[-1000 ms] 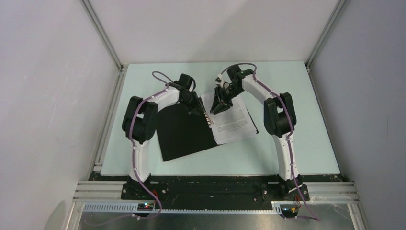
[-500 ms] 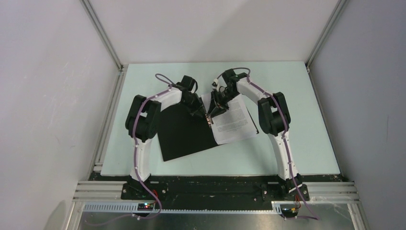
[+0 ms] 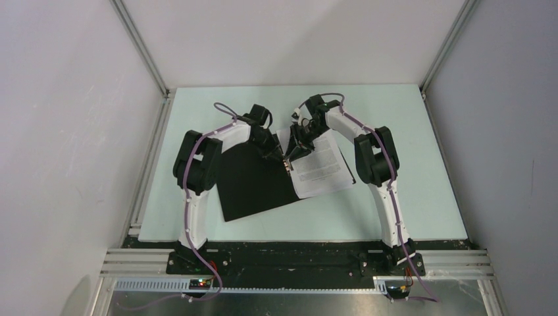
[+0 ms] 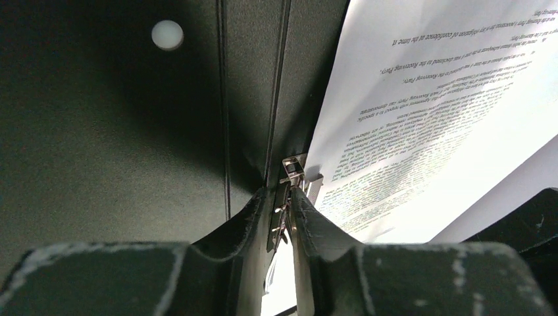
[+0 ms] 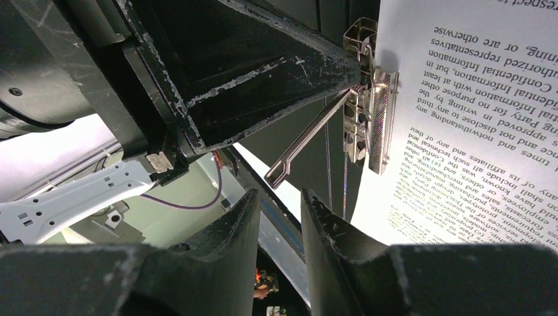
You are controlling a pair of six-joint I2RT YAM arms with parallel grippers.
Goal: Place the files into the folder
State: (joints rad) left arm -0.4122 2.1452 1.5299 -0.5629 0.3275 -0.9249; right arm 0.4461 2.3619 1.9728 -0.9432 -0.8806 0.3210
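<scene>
- My left gripper pinches the metal clip on the open folder at its spine, jaws nearly closed.
- The papers lie on the folder's right half, with their edge against the clip.
- My right gripper, slightly open and empty, faces the clip's raised lever, which is just ahead of its gap. It looks the nearer one to push the lever.

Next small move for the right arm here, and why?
Probably ease the right gripper onto the raised thin metal lever and press it flat. The white printed paper sheets appear tucked under the metal spine clip of the open black-lined folder. The left gripper has its jaws straddling that clip, and the right jaws stand open and empty near the lever tip.
</scene>
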